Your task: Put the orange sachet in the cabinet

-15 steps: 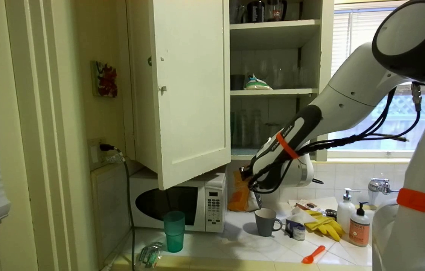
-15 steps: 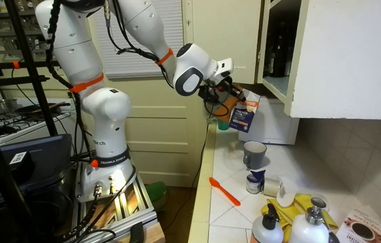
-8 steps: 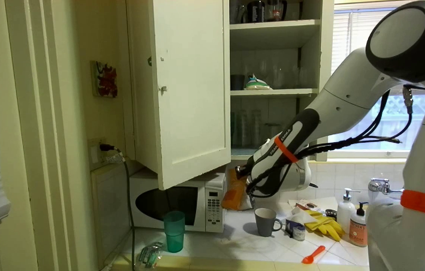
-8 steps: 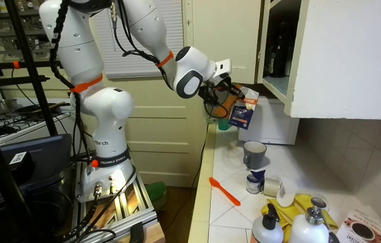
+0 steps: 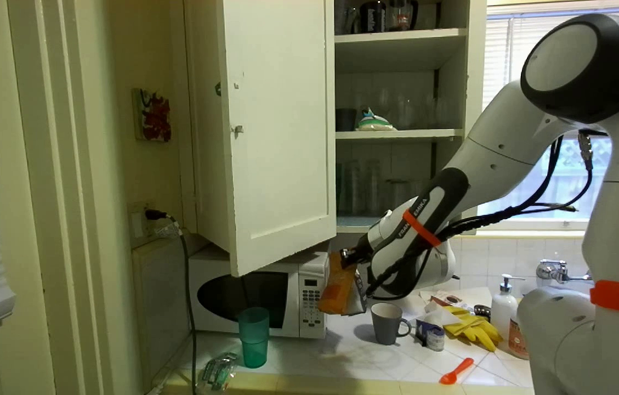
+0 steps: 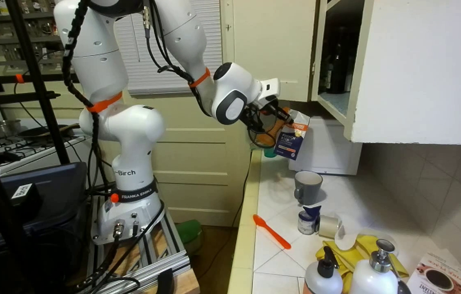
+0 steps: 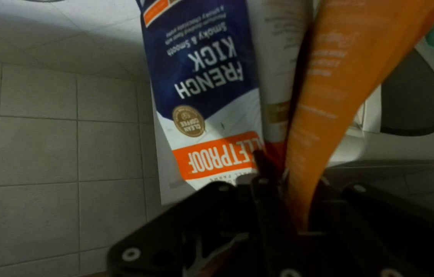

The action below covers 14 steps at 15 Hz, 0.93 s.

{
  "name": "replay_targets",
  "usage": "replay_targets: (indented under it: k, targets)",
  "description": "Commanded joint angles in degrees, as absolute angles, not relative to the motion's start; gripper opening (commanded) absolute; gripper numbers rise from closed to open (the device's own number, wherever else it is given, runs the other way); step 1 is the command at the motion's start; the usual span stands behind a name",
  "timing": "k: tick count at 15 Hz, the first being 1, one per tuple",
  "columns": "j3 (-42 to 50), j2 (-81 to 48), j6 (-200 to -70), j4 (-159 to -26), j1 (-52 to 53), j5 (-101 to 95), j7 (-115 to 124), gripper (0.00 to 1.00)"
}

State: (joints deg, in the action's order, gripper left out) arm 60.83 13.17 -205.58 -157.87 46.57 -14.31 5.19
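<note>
The orange sachet (image 5: 338, 284) hangs tilted above the counter, near the right end of the microwave and lower than the cabinet's bottom shelf. My gripper (image 5: 348, 255) is shut on its upper end. In the wrist view the sachet's orange side (image 7: 328, 88) runs down between the dark fingers (image 7: 265, 169); a blue and white printed face, seemingly of the same pouch, is on the left. That printed side also shows in an exterior view, beside the gripper (image 6: 290, 118). The white cabinet (image 5: 399, 135) stands with its door (image 5: 282, 137) swung open, dishes and glasses on its shelves.
Below are the microwave (image 5: 260, 299), a green tumbler (image 5: 254, 337), a grey mug (image 5: 387, 323) and an orange spoon (image 5: 456, 371). Yellow gloves (image 5: 473, 326) and a white pump bottle (image 5: 504, 307) stand towards the sink. The open door's lower edge overhangs the microwave, left of the gripper.
The arm's upper links have lowered. My gripper and the sachet have shifted slightly away from the sink and a little down, and the sachet leans more.
</note>
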Motion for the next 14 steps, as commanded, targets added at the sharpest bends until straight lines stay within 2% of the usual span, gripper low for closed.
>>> replay_targets:
  k: [1, 14]
  targets:
    - [68.8, 13.6, -207.0, -157.9, 52.6, -19.0, 8.3, 0.03]
    - [91.4, 16.4, -207.9, -157.8, 71.3, -20.1, 5.5, 0.03]
